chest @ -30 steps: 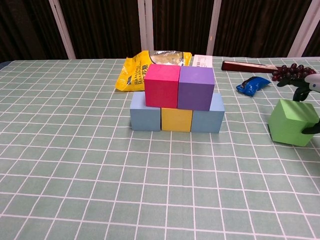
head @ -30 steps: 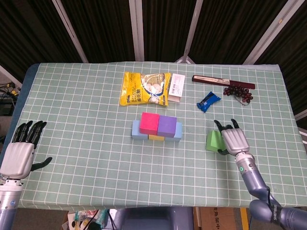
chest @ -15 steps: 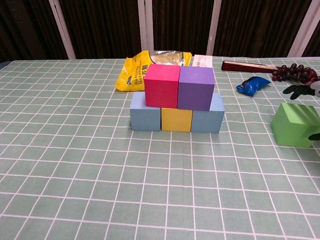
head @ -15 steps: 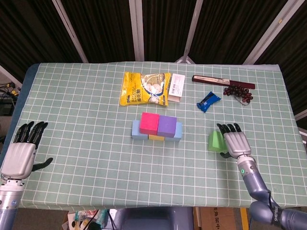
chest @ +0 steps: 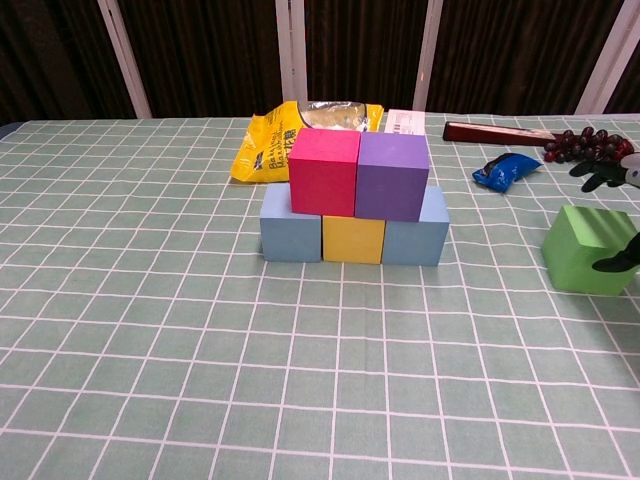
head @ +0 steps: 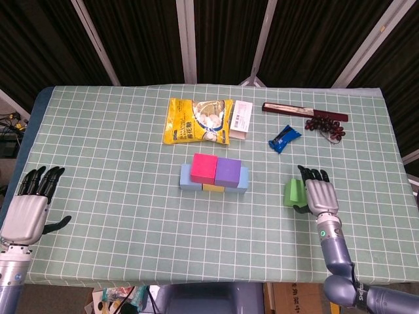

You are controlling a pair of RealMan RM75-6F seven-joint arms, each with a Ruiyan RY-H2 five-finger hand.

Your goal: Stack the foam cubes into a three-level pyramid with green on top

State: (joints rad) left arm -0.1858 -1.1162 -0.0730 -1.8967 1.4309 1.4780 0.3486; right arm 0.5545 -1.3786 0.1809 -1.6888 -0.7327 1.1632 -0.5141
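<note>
Covering the table, a green checked cloth meets dark curtains; both hands empty, fingers apart.

Your base row sits mid-table: blue cube, yellow cube, second blue, touching. Pink and purple rest on top. The green cube lies well right, flat on the table.

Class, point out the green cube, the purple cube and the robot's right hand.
green cube (chest: 585, 250), chest view, front face.
purple cube (chest: 392, 178), chest view, front face.
right hand (head: 320, 195), head view, back of the hand.
</note>
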